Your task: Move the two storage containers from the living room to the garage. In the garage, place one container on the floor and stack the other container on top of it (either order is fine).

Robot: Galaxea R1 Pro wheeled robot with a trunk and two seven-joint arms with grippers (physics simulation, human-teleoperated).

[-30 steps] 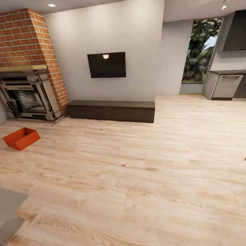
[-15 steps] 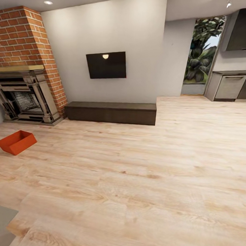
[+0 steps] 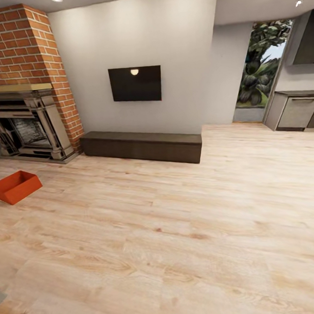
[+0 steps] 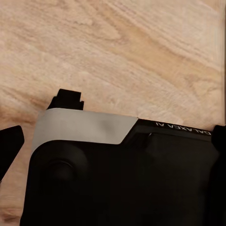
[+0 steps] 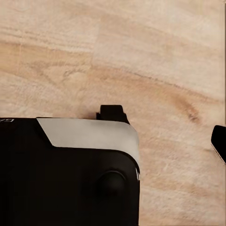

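One orange-red storage container (image 3: pixel 15 186) sits on the light wood-plank floor of the living room, at the head view's left edge, in front of the brick fireplace (image 3: pixel 27 121). It is open-topped and looks empty. My left gripper (image 4: pixel 114 146) is open, with a dark fingertip (image 4: pixel 9 146) at one edge of the left wrist view and the other at the opposite edge. My right gripper (image 5: pixel 113 141) also stands open, one fingertip (image 5: pixel 219 141) showing at the frame's edge. Both hang over bare wood floor, above my dark base, holding nothing.
A long dark low cabinet (image 3: pixel 142 146) runs along the back wall under the wall TV (image 3: pixel 135 84). At the right, a passage leads past a window (image 3: pixel 263 67) to grey kitchen units (image 3: pixel 296 113). Wide wood floor lies ahead.
The camera has moved, so the whole picture has shifted. The container now sits further left and lower in view. The grey patch at the lower left has slid almost out of frame.
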